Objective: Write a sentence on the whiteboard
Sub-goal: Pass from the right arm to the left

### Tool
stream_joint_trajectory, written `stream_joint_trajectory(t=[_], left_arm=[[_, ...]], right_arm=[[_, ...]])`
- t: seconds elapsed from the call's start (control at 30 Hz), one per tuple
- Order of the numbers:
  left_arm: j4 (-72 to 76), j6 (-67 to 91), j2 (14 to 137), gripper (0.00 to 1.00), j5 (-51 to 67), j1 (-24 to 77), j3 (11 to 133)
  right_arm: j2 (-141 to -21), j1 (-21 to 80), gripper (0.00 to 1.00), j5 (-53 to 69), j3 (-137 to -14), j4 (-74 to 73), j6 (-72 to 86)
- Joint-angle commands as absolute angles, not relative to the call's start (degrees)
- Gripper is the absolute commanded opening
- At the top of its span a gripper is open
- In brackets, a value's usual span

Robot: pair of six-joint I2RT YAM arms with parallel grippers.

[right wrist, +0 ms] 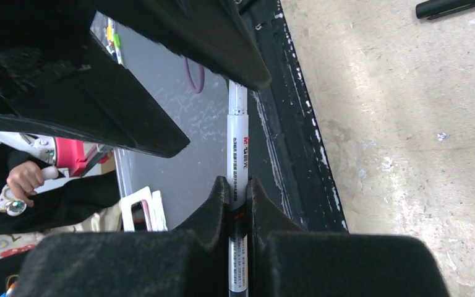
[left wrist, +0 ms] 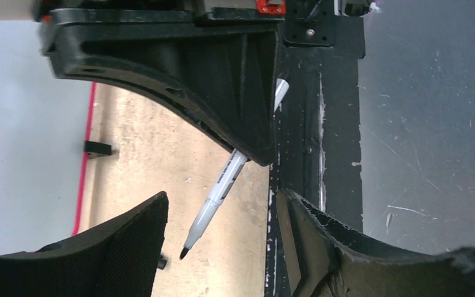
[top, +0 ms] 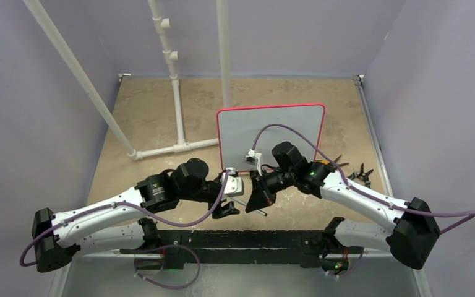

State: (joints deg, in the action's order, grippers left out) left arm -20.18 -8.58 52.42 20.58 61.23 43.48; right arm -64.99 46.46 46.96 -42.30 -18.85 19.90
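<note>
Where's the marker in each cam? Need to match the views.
Top external: the marker is a thin grey stick, low centre, just beyond the black rail at the table's near edge.
Left wrist: marker mid-frame, slanted, bare tip at lower left.
Right wrist: marker centre, vertical, clamped in the right gripper.
Shared landmark: the black rail, beside the marker in every view.

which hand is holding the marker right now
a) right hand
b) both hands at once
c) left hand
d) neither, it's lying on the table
a: in the right wrist view the right hand is clamped shut on the barrel of the marker.
</note>
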Motion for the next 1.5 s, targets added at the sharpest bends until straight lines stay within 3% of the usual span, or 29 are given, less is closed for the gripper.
stream_joint_trajectory(t=[0.0, 0.17, 0.33, 0.57, 0.8, 0.9, 1.1, 1.27, 1.37, 1.47], left_arm=[[-17.5, -8.91, 54.34, 0.64, 20.66, 63.69, 43.86], [-16.13, -8.84, 56.18, 0.6, 18.64, 66.31, 43.95], [-13.94, -7.5, 56.83, 0.47, 18.63, 67.67, 42.95], [-15.36, -7.9, 59.18, 0.17, 19.07, 69.06, 43.42], [-16.41, -8.09, 59.47, 0.18, 19.15, 69.26, 43.16], [-16.61, -8.07, 60.23, 0.28, 19.64, 69.34, 43.26], [-16.48, -8.52, 61.08, 0.36, 19.58, 69.52, 43.43], [-16.23, -8.54, 60.71, 0.17, 19.49, 69.52, 43.43], [-16.18, -8.48, 60.39, 0.01, 19.93, 69.5, 43.42], [-15.43, -7.9, 59.58, 0.0, 19.62, 69.52, 43.13]], right_arm=[[-64.81, 46.92, 0.0, 50.31, -45.25, -19.77, 17.83], [-65.04, 47.54, 0.0, 51.66, -45.45, -19.85, 17.51], [-65.06, 47.97, 0.0, 52.09, -45.52, -19.74, 17.53], [-64.68, 48.16, 0.0, 52.13, -45.47, -19.51, 17.5], [-62.81, 48.16, 0.0, 53.31, -46.16, -20.05, 16.57], [-62.78, 48.16, 0.0, 54.21, -46.55, -20.34, 16.03], [-63.19, 48.12, 0.0, 54.49, -47.02, -21.25, 15.21], [-63.24, 48.17, 0.0, 54.28, -46.72, -21.33, 15.07], [-63.36, 48.15, 0.0, 53.74, -46.83, -21.31, 14.94], [-62.83, 48.12, 0.01, 52.87, -47.34, -21.09, 15.39]])
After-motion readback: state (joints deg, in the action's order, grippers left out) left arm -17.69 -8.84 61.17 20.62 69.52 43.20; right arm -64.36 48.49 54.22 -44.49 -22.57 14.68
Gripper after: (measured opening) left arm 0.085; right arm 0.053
